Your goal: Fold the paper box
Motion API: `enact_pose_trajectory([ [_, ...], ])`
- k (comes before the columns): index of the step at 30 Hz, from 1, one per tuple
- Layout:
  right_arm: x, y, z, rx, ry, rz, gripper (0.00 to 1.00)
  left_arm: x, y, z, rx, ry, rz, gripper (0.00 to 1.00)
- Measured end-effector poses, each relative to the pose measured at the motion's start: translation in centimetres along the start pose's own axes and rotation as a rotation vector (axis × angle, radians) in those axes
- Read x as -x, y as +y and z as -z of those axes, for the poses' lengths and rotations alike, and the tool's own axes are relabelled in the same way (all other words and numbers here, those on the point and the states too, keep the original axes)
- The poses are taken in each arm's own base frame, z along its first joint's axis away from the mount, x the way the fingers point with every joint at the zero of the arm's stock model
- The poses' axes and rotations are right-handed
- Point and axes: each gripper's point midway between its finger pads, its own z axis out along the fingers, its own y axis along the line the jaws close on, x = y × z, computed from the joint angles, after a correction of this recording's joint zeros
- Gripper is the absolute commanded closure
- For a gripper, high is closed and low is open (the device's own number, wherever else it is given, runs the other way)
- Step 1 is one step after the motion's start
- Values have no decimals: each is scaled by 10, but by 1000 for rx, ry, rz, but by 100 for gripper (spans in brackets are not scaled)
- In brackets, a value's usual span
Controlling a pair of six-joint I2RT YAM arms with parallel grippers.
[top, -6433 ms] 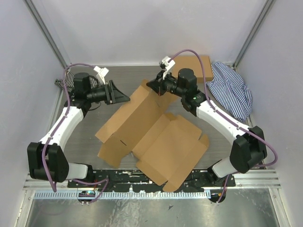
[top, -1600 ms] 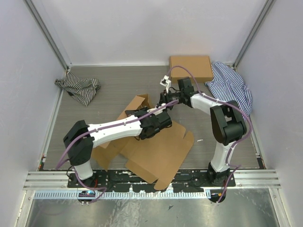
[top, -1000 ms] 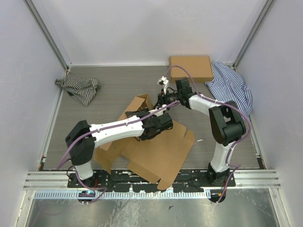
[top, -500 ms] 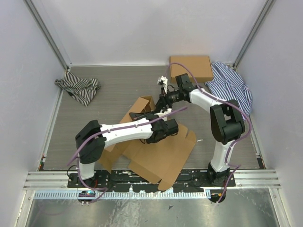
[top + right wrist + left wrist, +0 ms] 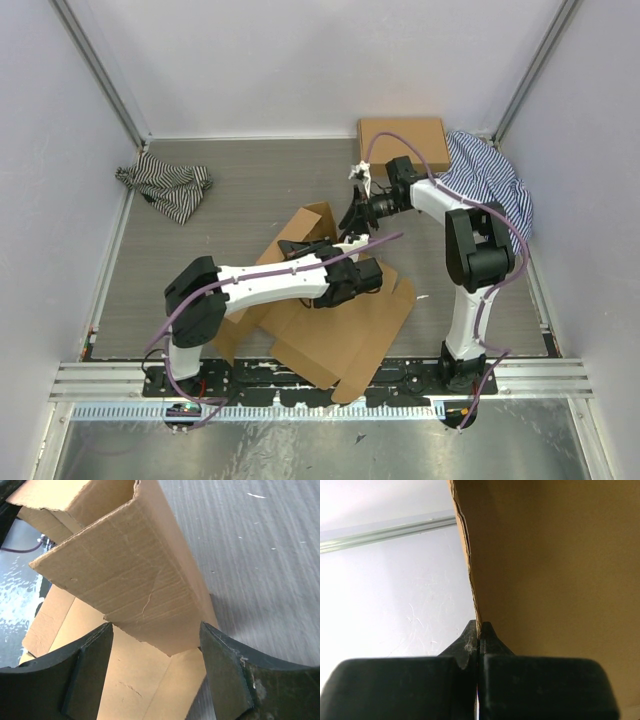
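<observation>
In the middle of the overhead view, the left gripper pinches the paper box edge; the right gripper is spread near its raised flap.

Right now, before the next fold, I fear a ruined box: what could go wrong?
The left pincer is shut on only the thin edge of the paper box; a pull could tear it or slip off. The right pincer stands open around the raised flap without gripping it, so the flap may spring back.
</observation>
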Motion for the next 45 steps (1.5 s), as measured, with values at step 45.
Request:
enact_pose_trajectory([
  [45,12,-5,-32,-216,-12,26,23,3,-3,11,13,-12,-46,100],
])
